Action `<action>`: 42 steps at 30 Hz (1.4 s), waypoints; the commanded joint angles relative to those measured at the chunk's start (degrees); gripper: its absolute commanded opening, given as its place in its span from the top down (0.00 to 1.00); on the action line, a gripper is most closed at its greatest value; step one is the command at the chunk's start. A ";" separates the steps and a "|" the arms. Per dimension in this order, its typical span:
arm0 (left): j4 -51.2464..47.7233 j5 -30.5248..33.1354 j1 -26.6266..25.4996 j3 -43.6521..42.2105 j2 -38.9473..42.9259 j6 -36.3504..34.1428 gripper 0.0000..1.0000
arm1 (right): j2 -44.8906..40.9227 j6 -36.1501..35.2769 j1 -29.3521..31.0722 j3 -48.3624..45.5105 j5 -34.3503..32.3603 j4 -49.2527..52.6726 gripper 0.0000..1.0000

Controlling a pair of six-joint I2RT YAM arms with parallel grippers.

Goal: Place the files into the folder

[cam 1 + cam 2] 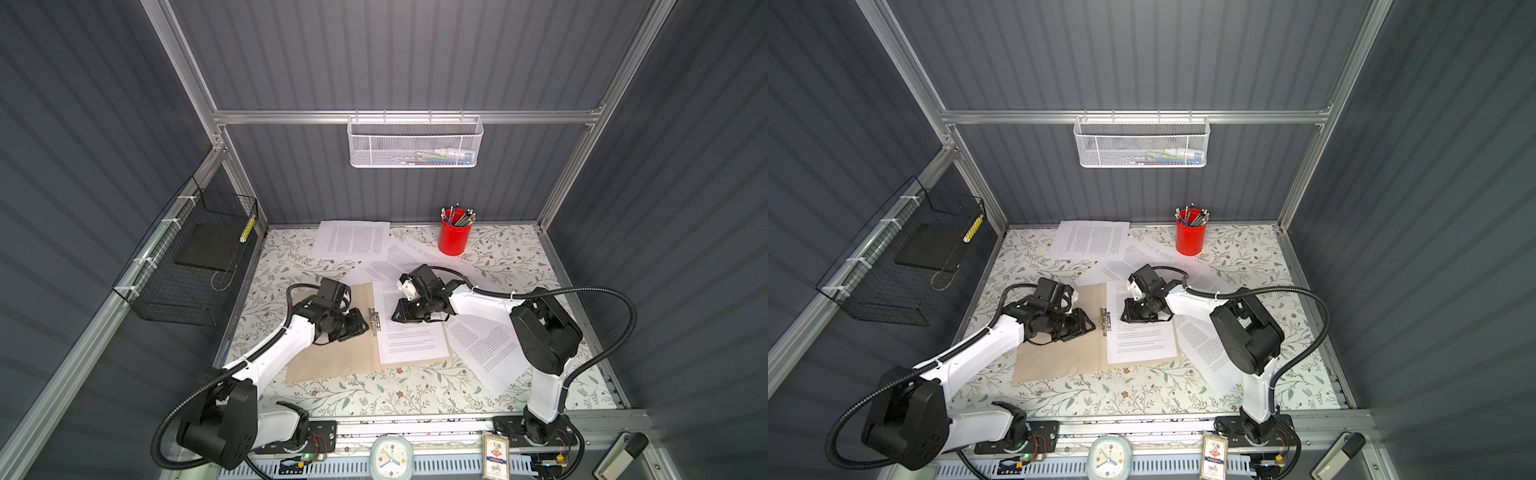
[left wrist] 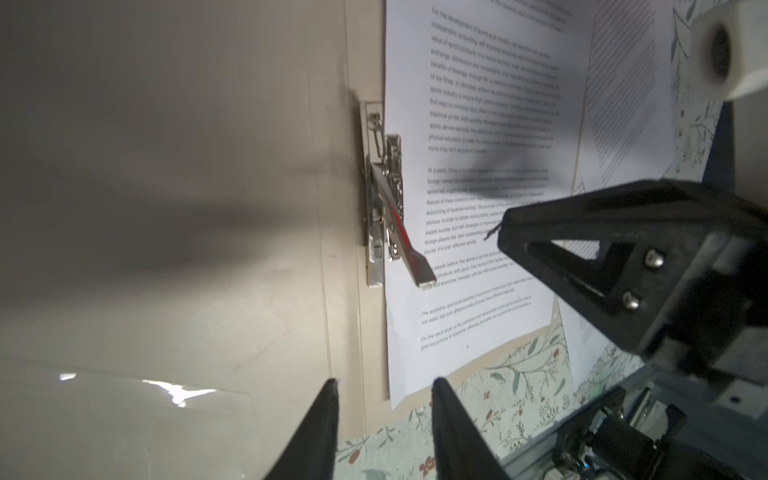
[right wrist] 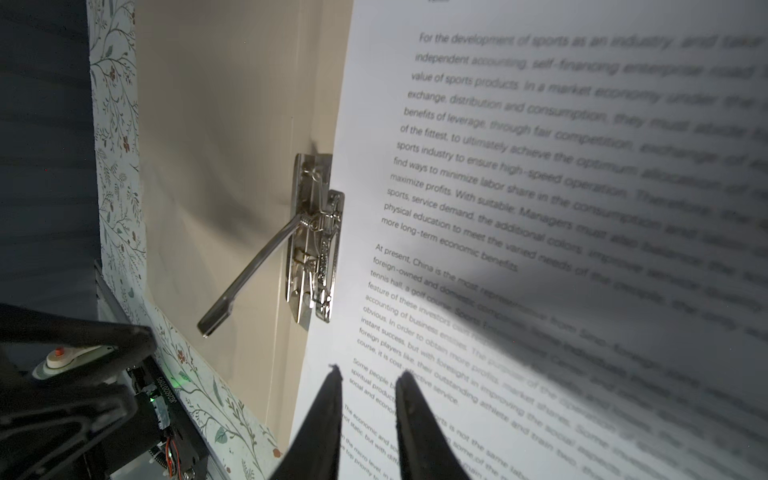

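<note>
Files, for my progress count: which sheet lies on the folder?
The sheet below the right end effector, beside the metal clip; the others lie on the table.

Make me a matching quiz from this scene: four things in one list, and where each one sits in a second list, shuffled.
Things
1. red cup
2. white mesh basket
3. black slab
4. metal clip

Places
A. inside the black wire basket on the left wall
B. along the spine of the open folder
C. hanging on the back rail
D. at the back of the table, holding pens

Pairs: 1-D, 2-C, 3-A, 4-B
</note>
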State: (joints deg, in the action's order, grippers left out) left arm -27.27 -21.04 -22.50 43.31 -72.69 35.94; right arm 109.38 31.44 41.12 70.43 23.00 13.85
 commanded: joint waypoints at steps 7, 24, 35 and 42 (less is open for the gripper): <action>14.46 -15.62 0.88 -3.97 -3.08 10.81 0.69 | 1.90 -0.81 -0.17 1.54 1.52 1.43 0.74; 26.64 -14.56 5.58 4.13 -18.62 12.61 0.77 | 1.39 -0.94 -0.17 1.87 2.77 1.84 0.72; 25.79 -14.49 8.14 10.00 -17.90 12.09 0.73 | 4.13 -1.52 -0.08 5.48 1.72 4.18 0.72; 10.99 1.24 11.56 3.02 -7.57 4.82 0.65 | 7.66 -1.48 0.16 9.62 0.24 7.19 0.72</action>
State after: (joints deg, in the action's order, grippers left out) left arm -7.11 -27.31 -12.78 49.89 -82.21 44.97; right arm 115.66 30.70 41.04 78.54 24.27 18.04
